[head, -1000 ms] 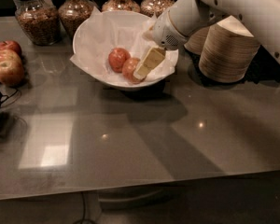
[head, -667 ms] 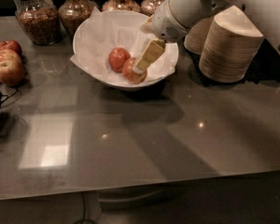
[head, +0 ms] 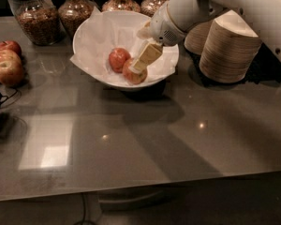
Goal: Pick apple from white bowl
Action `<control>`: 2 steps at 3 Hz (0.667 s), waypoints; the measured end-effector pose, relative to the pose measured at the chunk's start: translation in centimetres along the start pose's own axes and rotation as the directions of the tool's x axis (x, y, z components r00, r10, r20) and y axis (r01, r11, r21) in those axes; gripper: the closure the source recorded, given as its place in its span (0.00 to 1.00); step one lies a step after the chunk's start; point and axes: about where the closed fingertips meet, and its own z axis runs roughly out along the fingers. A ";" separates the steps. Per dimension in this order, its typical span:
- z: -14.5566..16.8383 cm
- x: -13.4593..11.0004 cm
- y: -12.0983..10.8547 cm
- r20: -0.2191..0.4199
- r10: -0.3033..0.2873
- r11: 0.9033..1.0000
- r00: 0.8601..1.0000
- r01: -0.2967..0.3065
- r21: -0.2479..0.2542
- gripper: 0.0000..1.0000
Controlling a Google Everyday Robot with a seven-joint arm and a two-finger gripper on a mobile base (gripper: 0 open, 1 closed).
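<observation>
Gripper (head: 139,67) is down inside the white bowl (head: 86,34), upper centre of frame, with the arm coming in from the upper right. Its tip sits right on top of the apple (head: 134,78), the red-orange one with paler patches; contact looks likely. It's partly open, not clamped on it. The apple is on the crumpled white paper (head: 100,41) near the bowl's front right, touching or just beside a darker red apple (head: 117,59) to its left. Three red-yellow apples (head: 7,62) are grouped at the left edge on the glossy grey table (head: 145,139). A stack of beige paper bowls (head: 230,48) stands right of the bowl. Glass jars (head: 37,18) with brown contents line the top edge.
</observation>
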 end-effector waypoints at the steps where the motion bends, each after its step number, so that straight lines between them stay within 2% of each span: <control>1: 1.1 0.7 0.4 0.005 0.018 1.000 1.000 -0.018 -0.006 0.36; 2: 2.0 1.7 0.8 0.005 0.041 0.999 0.999 -0.040 -0.010 0.38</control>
